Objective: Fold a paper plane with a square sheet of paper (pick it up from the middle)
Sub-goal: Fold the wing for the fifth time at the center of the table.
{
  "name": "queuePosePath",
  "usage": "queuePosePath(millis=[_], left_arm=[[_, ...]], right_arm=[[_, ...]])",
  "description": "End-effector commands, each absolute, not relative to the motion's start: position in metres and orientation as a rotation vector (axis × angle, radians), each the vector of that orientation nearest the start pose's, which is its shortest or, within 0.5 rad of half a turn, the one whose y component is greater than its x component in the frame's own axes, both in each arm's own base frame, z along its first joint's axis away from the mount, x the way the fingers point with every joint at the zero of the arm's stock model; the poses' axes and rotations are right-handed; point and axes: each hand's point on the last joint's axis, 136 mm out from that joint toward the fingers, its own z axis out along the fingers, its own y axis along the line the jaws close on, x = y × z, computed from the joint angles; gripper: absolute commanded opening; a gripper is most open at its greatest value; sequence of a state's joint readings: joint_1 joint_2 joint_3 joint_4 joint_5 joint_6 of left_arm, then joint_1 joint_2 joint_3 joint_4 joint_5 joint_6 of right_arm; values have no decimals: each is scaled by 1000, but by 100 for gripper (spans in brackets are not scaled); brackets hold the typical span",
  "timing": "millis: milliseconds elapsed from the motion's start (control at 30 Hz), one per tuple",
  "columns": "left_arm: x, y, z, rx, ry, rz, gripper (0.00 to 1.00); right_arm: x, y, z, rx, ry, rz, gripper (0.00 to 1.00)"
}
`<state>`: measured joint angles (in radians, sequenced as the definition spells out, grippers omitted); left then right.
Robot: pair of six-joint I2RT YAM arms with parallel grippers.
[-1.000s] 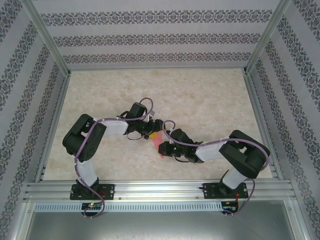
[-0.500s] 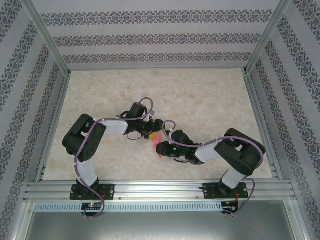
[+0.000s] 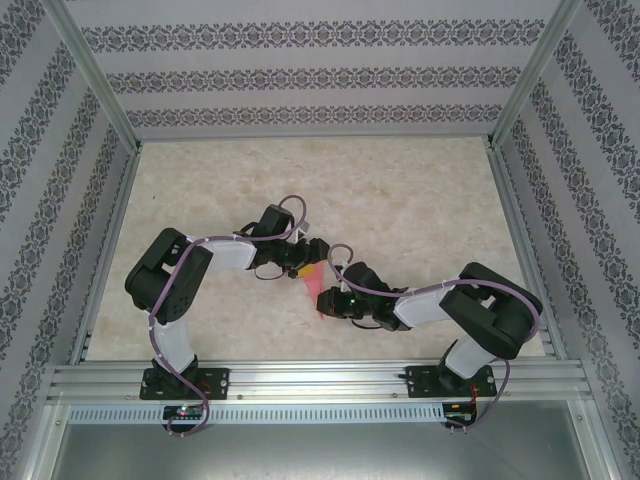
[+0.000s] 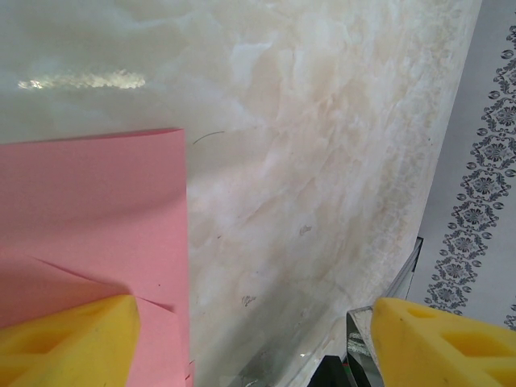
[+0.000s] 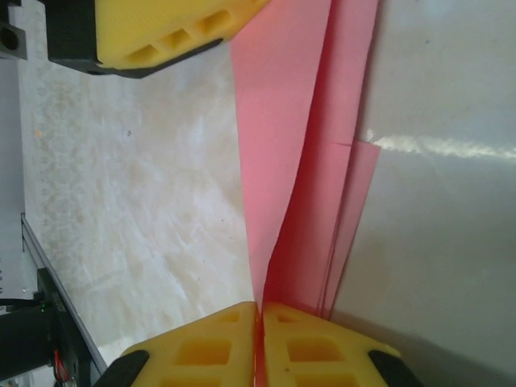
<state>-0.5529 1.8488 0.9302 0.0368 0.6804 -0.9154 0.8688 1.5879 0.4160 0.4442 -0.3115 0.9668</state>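
**A:** Reaching toward each other, is that how the arms sit?

**B:** Yes. The left arm (image 3: pixel 215 255) and right arm (image 3: pixel 430 300) both fold at the elbow and angle inward, so the two tools meet almost tip to tip.

**A:** What does the right gripper (image 5: pixel 260 310) have?

**B:** Its jaws are pressed together on the pink sheet of paper (image 5: pixel 294 161). They pinch one end, and several folded layers fan out ahead of the tips.

**A:** And the left gripper (image 4: pixel 254 310)?

**B:** Its jaws are spread wide and grip nothing. One yellow finger (image 4: pixel 64 339) lies over a corner of the sheet; whether it presses down or only hovers, I cannot tell from the wrist view. The other finger is off to the side over bare table (image 4: pixel 322 121), apart from the paper.

**A:** Any room to move?

**B:** Ahead of the left tool, bare surface runs out to a metal rail (image 4: pixel 403 274) and a patterned wall (image 4: pixel 484 201).

**A:** What about the surfaces?

**B:** The paper is thin and matte, with one straight, crisp edge and a slanted flap line near the left finger. The fingers are blocky yellow wedges with moulded pockets. The table is glossy, cream-marbled, and catches a streak of light.
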Motion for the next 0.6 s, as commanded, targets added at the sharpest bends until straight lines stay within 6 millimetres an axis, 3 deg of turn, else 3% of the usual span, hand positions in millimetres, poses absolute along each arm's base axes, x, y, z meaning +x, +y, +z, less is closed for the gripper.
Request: queuePosePath(millis=[0, 433, 567], left_arm=[[293, -305, 24, -165, 2835, -1271, 77], [293, -304, 24, -165, 2838, -1267, 77], [293, -304, 24, -164, 2839, -1265, 77]], right_arm=[[179, 299, 10, -73, 2673, 1143, 9], [164, 288, -1, -62, 2758, 1086, 9], [160, 283, -7, -58, 2797, 1042, 2]])
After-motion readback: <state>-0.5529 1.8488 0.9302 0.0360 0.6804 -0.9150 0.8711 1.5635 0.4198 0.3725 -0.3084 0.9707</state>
